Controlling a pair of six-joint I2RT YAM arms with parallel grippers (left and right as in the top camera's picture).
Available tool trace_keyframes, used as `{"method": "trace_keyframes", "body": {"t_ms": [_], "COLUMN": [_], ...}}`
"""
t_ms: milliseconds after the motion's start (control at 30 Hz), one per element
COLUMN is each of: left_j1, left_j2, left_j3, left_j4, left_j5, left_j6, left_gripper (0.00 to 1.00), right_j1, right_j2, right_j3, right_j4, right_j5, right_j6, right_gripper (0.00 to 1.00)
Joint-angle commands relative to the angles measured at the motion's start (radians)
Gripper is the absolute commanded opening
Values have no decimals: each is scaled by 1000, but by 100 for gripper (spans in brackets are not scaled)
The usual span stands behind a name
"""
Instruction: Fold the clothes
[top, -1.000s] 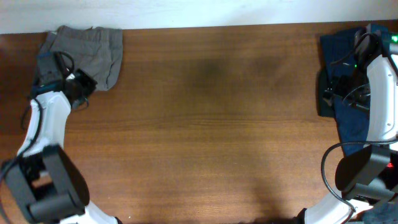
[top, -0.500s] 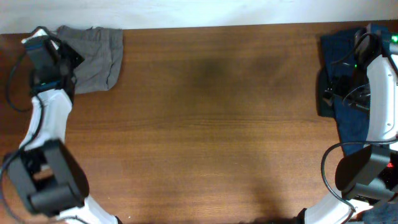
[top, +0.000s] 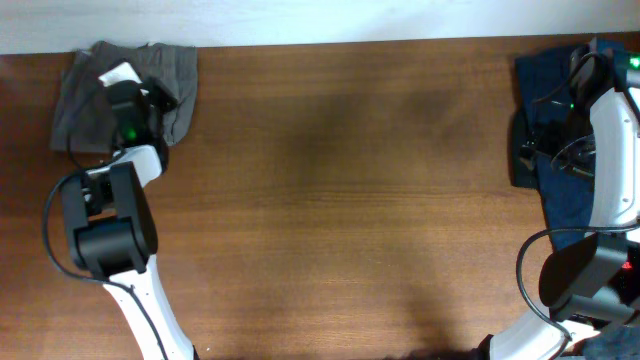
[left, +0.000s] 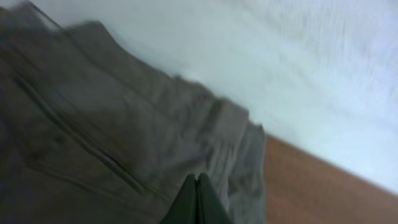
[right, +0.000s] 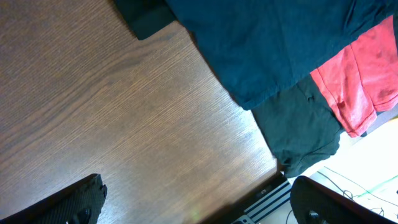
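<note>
The grey-khaki shorts (top: 85, 105) lie bunched at the table's far left corner, against the white wall. In the left wrist view the shorts (left: 106, 143) fill the left part of the frame, with a pocket seam and a folded edge. My left gripper (top: 138, 98) hovers over them, its fingertips (left: 198, 182) pressed together with no cloth seen between them. A navy-blue garment (top: 562, 195) lies at the far right edge. It also shows in the right wrist view (right: 261, 43). My right gripper (right: 199, 202) is open and empty above bare wood beside it.
A red garment (right: 367, 74) and a dark garment (right: 301, 137) hang past the table's right edge (right: 273, 168). The brown wooden table (top: 340, 200) spans the middle. The white wall (left: 298, 74) runs behind the shorts.
My left arm has moved forward to sit over the grey shorts. The right arm has not moved.
</note>
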Motion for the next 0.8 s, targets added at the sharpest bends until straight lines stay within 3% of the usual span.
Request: {"method": "trace_keyframes", "body": {"t_ms": [0,300,467,600,767], "left_j1": [-18,-18,-18,-18,-18], "left_j2": [55,91,2,-146,-372], "left_j3": [3,3,3,3,3], "left_j4": [5,-28,-13,-23,-147], "left_j5": [-41,-39,-39,-39,-39], "left_j6": [83,105,105,105,105], "left_gripper": [1,1,1,22,99], "right_j1": [-3,-3,-3,-3,-3], "right_j2": [0,0,0,0,0], "right_j3": [-2,-2,-2,-2,-2], "right_j4": [-2,-2,-2,-2,-2], "right_j5": [19,19,19,19,19], "right_j6": [-2,-2,-2,-2,-2], "right_gripper": [99,99,99,99,99]}}
